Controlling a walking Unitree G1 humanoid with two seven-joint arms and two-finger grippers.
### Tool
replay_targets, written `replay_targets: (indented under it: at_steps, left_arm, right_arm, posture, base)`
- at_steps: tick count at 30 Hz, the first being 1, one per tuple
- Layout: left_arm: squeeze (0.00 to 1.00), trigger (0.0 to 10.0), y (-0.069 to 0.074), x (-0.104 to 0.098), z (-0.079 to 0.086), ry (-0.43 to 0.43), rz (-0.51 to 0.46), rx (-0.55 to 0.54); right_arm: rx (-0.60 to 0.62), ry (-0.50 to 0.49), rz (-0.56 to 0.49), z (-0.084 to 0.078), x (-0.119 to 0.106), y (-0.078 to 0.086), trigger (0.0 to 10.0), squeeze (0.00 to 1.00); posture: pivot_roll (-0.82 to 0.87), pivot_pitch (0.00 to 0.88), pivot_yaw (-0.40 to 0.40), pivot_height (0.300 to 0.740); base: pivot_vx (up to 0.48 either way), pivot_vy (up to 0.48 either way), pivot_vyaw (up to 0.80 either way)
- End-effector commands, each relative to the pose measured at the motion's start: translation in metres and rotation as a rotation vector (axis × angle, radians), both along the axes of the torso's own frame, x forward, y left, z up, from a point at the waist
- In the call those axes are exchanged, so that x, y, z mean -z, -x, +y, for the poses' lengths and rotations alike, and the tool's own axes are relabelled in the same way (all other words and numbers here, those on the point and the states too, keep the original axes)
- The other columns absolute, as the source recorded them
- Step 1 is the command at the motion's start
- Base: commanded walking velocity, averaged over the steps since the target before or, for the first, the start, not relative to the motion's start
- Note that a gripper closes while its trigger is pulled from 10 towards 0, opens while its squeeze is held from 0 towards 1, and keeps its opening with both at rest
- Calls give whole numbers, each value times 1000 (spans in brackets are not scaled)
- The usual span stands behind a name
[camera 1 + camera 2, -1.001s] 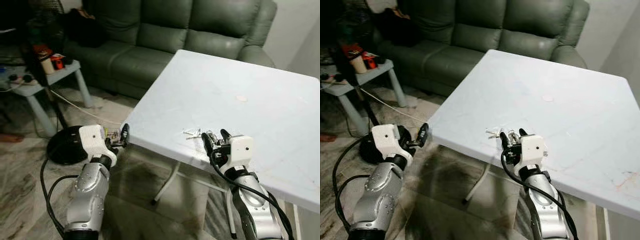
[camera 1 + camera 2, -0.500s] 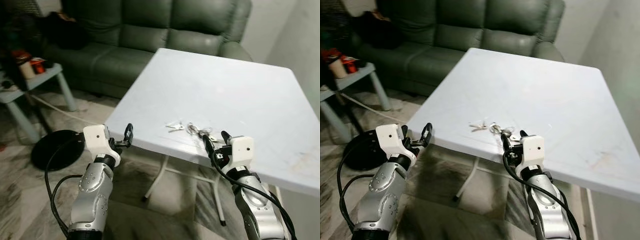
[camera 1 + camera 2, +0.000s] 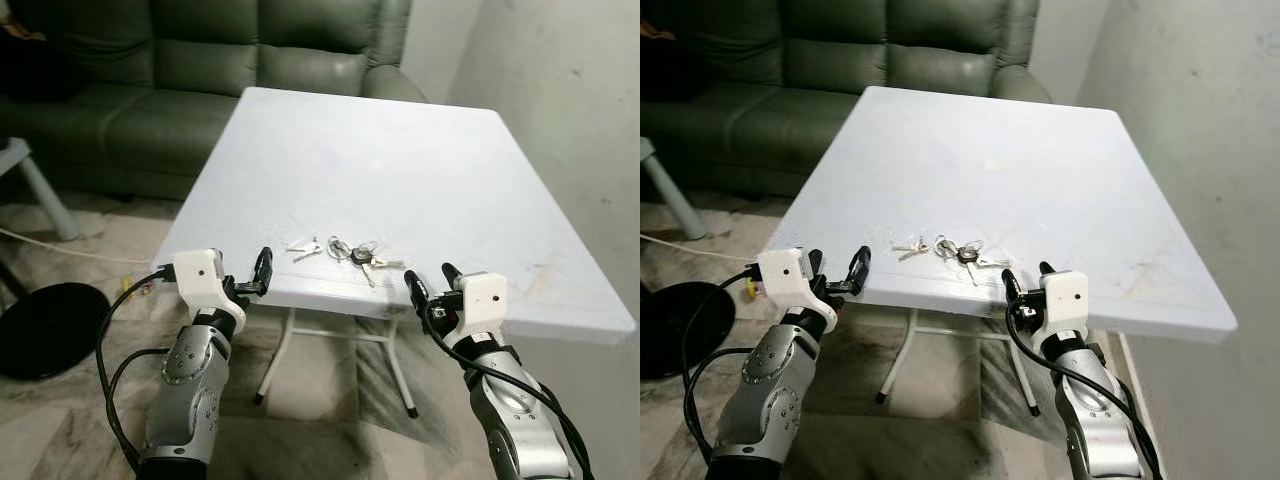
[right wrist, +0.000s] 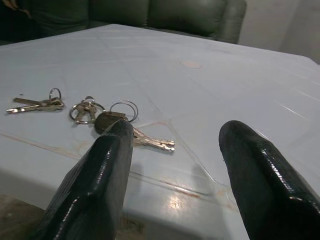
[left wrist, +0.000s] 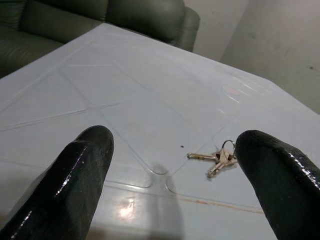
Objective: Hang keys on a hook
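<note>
Two sets of keys lie near the front edge of the white table [image 3: 380, 150]: a small silver pair [image 3: 305, 246] and, just to its right, a ringed bunch with a black-headed key [image 3: 358, 254]. My left gripper [image 3: 255, 275] hovers open at the table's front edge, left of the keys. In the left wrist view the silver pair [image 5: 218, 158] lies ahead between the black fingers [image 5: 85, 170]. My right gripper [image 3: 430, 282] is open at the edge, right of the bunch. The right wrist view has the bunch [image 4: 107, 117] just beyond one finger [image 4: 100, 170].
A green sofa [image 3: 200, 60] stands behind the table. A grey wall [image 3: 560, 120] runs along the table's right side. On the floor to the left are a black round base [image 3: 40, 325], a cable and a pale table leg [image 3: 40, 190].
The camera has swung right, so the table now lies square ahead and the side table has mostly left the view. Both grippers stay open at the front edge. The keys have not moved.
</note>
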State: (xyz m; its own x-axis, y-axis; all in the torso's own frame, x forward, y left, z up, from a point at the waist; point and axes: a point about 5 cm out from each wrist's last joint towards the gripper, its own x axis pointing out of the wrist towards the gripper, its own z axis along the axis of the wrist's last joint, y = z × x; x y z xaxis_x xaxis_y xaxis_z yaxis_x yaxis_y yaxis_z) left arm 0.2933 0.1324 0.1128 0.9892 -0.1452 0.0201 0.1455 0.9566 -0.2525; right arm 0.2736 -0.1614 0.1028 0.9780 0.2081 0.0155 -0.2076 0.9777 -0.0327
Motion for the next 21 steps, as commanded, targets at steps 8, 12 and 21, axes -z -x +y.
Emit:
replay_targets:
  at_steps: [8, 12, 21]
  left_arm:
    - [0, 10000, 2, -1, -2, 4, -19, 22]
    - [0, 10000, 0, 4, -3, -6, 32, -4]
    - [0, 10000, 1, 3, -3, -34, 20, -23]
  right_arm:
    - [-9, 0, -3, 0, -2, 0, 10000, 0]
    - [-5, -1, -7, -1, -3, 0, 10000, 0]
    - [-9, 5, -19, -2, -4, 1, 10000, 0]
  posture:
    - [1, 0, -56, 715]
    - [1, 0, -57, 715]
    - [1, 0, -60, 715]
  base:
    - [277, 0, -769]
    - [120, 0, -769]
    - [0, 0, -84]
